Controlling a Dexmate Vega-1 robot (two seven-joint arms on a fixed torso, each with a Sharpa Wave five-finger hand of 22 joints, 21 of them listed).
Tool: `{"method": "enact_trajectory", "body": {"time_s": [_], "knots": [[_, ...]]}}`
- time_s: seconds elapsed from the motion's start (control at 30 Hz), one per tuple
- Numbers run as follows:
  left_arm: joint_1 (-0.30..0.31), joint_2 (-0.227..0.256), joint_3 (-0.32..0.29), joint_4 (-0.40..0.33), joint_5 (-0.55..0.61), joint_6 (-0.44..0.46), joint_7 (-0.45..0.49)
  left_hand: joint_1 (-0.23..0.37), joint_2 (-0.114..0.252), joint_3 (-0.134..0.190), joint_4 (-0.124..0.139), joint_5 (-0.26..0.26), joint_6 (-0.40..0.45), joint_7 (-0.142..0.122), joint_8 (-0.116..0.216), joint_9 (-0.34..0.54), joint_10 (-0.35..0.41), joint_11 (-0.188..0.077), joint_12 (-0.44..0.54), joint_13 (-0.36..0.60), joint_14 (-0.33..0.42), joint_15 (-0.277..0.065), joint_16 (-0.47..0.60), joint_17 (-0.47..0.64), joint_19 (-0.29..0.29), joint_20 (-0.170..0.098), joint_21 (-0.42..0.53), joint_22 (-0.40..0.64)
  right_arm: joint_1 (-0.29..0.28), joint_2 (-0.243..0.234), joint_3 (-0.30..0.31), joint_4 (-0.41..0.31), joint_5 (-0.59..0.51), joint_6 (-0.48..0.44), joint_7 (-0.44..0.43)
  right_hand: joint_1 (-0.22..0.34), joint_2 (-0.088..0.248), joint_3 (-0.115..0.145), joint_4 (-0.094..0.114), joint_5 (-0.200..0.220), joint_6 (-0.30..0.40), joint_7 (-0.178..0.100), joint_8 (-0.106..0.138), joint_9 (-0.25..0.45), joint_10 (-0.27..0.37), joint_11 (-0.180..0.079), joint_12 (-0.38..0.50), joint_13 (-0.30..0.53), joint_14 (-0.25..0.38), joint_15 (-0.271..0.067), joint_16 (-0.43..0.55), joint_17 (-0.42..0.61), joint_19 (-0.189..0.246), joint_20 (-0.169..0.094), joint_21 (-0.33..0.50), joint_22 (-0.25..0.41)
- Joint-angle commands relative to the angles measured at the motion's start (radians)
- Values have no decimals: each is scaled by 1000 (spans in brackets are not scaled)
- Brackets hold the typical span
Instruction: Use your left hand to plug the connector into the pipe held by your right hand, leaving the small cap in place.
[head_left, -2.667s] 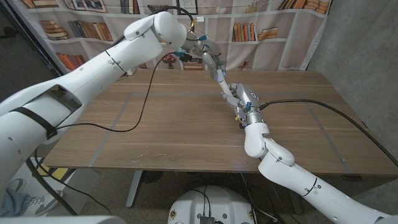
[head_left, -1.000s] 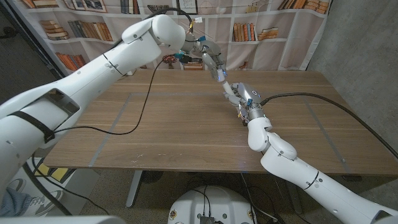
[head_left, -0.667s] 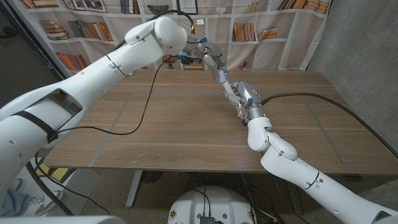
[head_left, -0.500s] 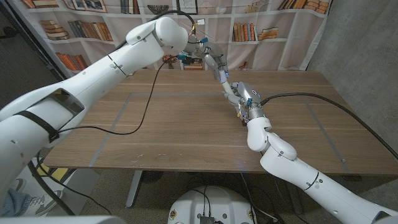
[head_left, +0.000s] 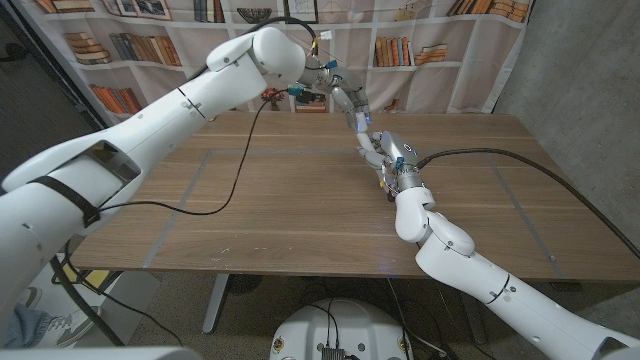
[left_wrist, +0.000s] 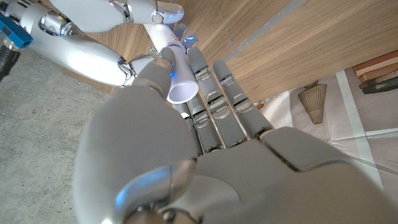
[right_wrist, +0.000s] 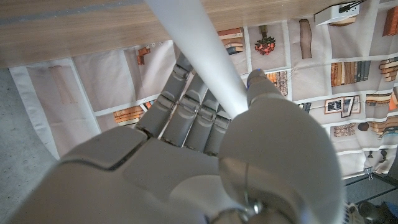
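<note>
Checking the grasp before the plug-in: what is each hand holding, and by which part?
The right hand grips the white pipe along its shaft. The left hand holds a short white tube, open end showing, between thumb and fingers.

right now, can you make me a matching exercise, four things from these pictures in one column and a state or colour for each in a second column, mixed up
Column one:
1. left hand
2. right hand
3. table
4. black cable

Column two:
a. grips the white pipe
b. brown wood
c. grips the connector, open end showing
d. trails down from the left arm onto the table

Pairs: 1-c, 2-a, 3-b, 4-d
</note>
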Motion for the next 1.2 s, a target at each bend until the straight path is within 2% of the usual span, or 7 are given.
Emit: {"method": "enact_trajectory", "body": {"time_s": [0.03,0.3,0.7,1.2], "knots": [[4,4,-3,6,-6,1,0,-24,36,51,40,5,140,111,3,26,111,21,5,63,-3,0,-1,4,-5,-47,10,3,7,1,4,2,9,-14,-2,16,19,66,66,2,68,-62,0,0,24,-18,7,3,14,-43,6,6,5,-145,8,0],[7,11,-6,-2,-5,5,1,-24,35,53,40,5,138,111,2,26,111,26,5,63,-4,-1,0,4,-6,-45,12,3,8,-1,8,-1,14,-21,-8,17,18,66,66,2,68,-62,0,1,24,-19,6,3,15,-43,6,6,4,-145,12,-1],[12,5,-9,8,-11,-3,14,-27,34,55,40,5,138,111,0,26,112,19,3,62,-6,-1,0,5,-11,-41,14,2,-1,-6,14,-14,22,-17,-23,17,19,65,66,2,69,-62,0,2,27,-19,7,4,20,-43,7,8,4,-145,20,-2],[44,-2,-30,9,-37,-38,61,-31,32,57,41,5,141,106,-4,18,112,18,1,61,-15,0,-3,5,-18,-41,16,2,-20,7,33,-16,48,4,-59,20,19,65,65,2,70,-56,0,3,31,-16,7,4,27,-43,10,11,4,-145,29,-3]]}}
